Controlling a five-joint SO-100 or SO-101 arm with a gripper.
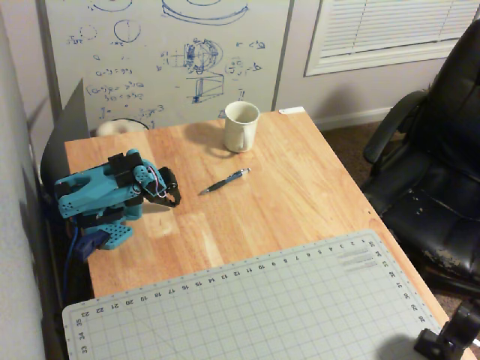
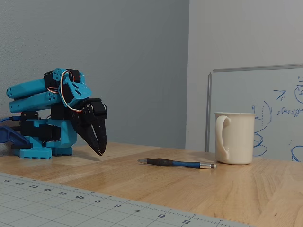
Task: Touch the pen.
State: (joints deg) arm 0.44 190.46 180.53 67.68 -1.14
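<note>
The thin dark pen [image 1: 224, 181] with a silvery end lies flat on the wooden table [image 1: 300, 195], in front of the cream mug [image 1: 241, 126]. In the fixed view the pen [image 2: 177, 163] lies left of the mug [image 2: 234, 137]. My blue arm is folded at the table's left side. Its black gripper [image 1: 175, 199] points down, fingertips just above the table, a short way left of the pen's tip. In the fixed view the gripper [image 2: 100, 152] has its fingers together and holds nothing.
A grey cutting mat [image 1: 247, 311] covers the table's near part. A whiteboard [image 1: 165, 60] stands behind the table. A black office chair [image 1: 435, 172] is at the right. The arm's base [image 1: 101, 232] sits at the table's left edge.
</note>
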